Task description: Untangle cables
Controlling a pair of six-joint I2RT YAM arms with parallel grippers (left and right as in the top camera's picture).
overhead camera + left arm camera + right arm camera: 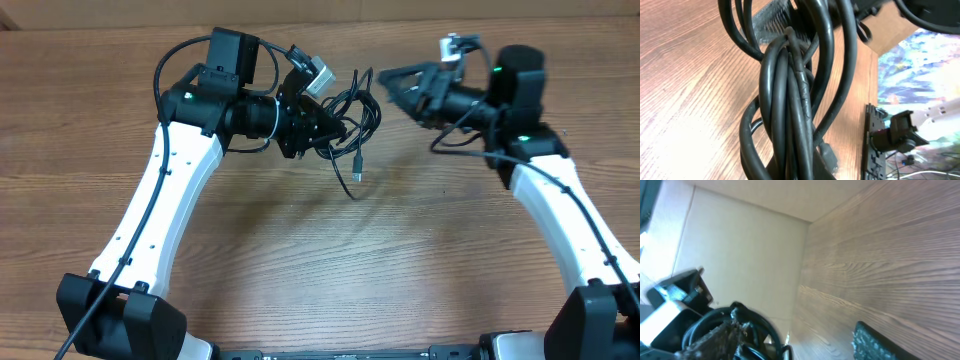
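The cables (352,112) form a tangled black bundle lifted off the wooden table near its back middle, with one plug end (357,177) dangling down towards the surface. My left gripper (330,126) is shut on the bundle from the left. In the left wrist view the cables (790,100) fill the picture and hide the fingers. My right gripper (393,86) hovers just right of the bundle, open. In the right wrist view its two fingers (715,339) stand wide apart, with cable loops (757,327) beside the left one and nothing between them.
A cardboard wall (300,10) runs along the back of the table (350,270). Past the table's edge, the left wrist view shows a black stand and clutter (900,135).
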